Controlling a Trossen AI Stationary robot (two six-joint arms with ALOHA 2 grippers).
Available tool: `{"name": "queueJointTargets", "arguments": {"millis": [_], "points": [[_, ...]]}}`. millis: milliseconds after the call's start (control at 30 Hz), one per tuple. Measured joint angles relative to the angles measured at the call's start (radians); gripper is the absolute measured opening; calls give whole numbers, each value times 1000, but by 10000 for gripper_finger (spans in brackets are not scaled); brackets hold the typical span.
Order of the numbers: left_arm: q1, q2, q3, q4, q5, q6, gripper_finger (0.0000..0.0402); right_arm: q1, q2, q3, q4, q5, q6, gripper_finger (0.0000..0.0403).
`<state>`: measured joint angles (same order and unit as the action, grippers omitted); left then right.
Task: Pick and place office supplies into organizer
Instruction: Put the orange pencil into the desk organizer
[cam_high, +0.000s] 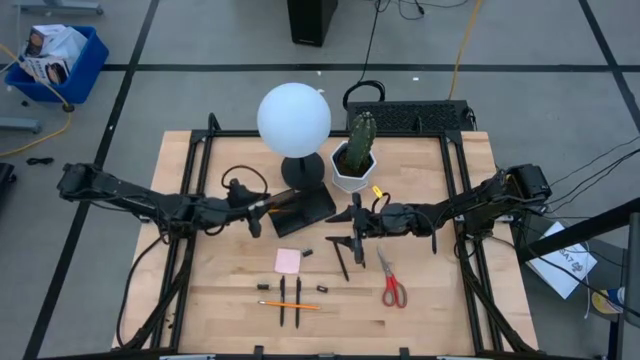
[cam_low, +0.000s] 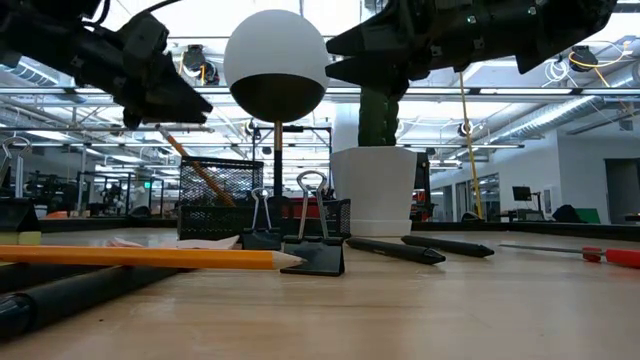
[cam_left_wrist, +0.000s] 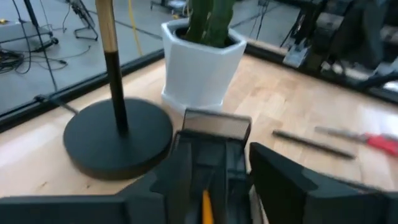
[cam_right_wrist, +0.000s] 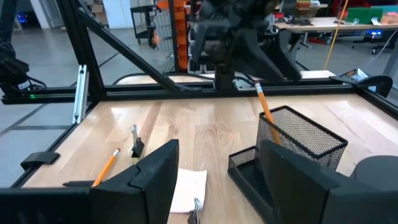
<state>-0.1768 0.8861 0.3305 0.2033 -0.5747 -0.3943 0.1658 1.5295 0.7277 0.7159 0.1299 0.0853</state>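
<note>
The black mesh organizer (cam_high: 305, 205) stands beside the lamp base (cam_high: 303, 172). An orange pencil (cam_right_wrist: 264, 112) stands tilted in the organizer, its lower end inside and its shaft leaning on the mesh wall. My left gripper (cam_high: 262, 208) hovers at the pencil's upper end, open, with the pencil (cam_left_wrist: 206, 208) in the gap between its fingers. My right gripper (cam_high: 352, 225) hangs open above the table, right of the organizer, with nothing in it. A pink sticky pad (cam_high: 288, 260), red scissors (cam_high: 392, 283), another pencil (cam_high: 290, 304), black pens (cam_high: 282, 298) and binder clips (cam_low: 320, 250) lie on the table.
A white cactus pot (cam_high: 352, 160) stands behind my right gripper, next to the lamp with its white globe (cam_high: 294, 118). Two more pens (cam_high: 350, 255) lie under my right gripper. Black frame rails run along the table's left and right sides.
</note>
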Motion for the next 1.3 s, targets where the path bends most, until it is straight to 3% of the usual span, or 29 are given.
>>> {"name": "queueJointTargets", "arguments": {"millis": [300,567,833,1300], "points": [[-9,-6,0,139,89,46,226,0,0,0,-41,-1,0,219],[-9,-6,0,175,200,45,228,15,0,0,-152,9,46,219],[-14,-6,0,202,288,45,228,93,1,0,-247,141,53,219],[-87,-6,0,220,286,65,228,185,5,0,-171,180,32,219]]}}
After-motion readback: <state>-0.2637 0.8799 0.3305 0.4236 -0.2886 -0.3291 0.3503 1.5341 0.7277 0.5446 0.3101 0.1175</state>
